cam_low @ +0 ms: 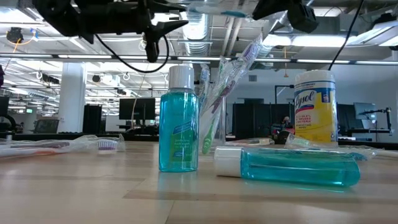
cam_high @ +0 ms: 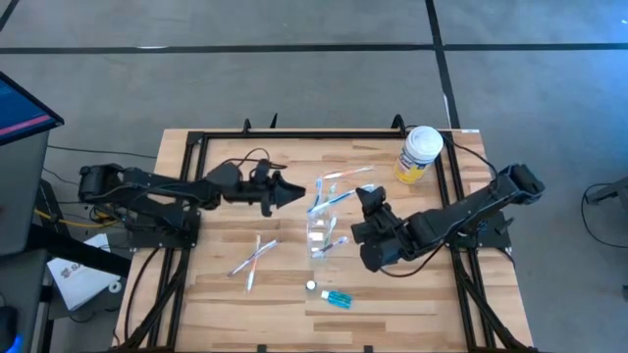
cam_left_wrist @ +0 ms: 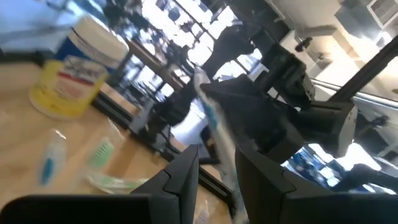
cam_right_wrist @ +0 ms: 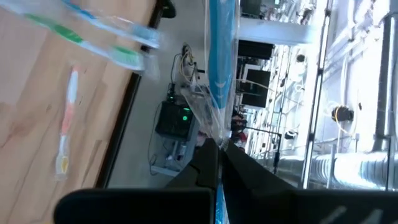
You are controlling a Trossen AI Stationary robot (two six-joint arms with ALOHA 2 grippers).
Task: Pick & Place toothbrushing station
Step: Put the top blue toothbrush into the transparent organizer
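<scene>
At mid-counter (cam_high: pixel 216 294) the clear tumbler (cam_high: pixel 319 235) stands upright with several toothbrushes (cam_low: pixel 217 99) leaning inside. Above it, the right gripper (cam_high: pixel 365 196) has its fingers pinched shut on a wrapped blue toothbrush (cam_right_wrist: pixel 221 56); the left gripper (cam_high: pixel 294 190) is part open and empty.

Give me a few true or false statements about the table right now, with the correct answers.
1. The yellow container stands upright near the table's far right corner. True.
2. The right gripper is open and empty. False: it is shut on a wrapped blue toothbrush.
3. Both small blue bottles are standing. False: in the low view one bottle stands and the other bottle lies on its side.
4. The tumbler holds toothbrushes. True.
5. The left gripper has a wrapped toothbrush between its fingers. False: it is part open and empty.
</scene>
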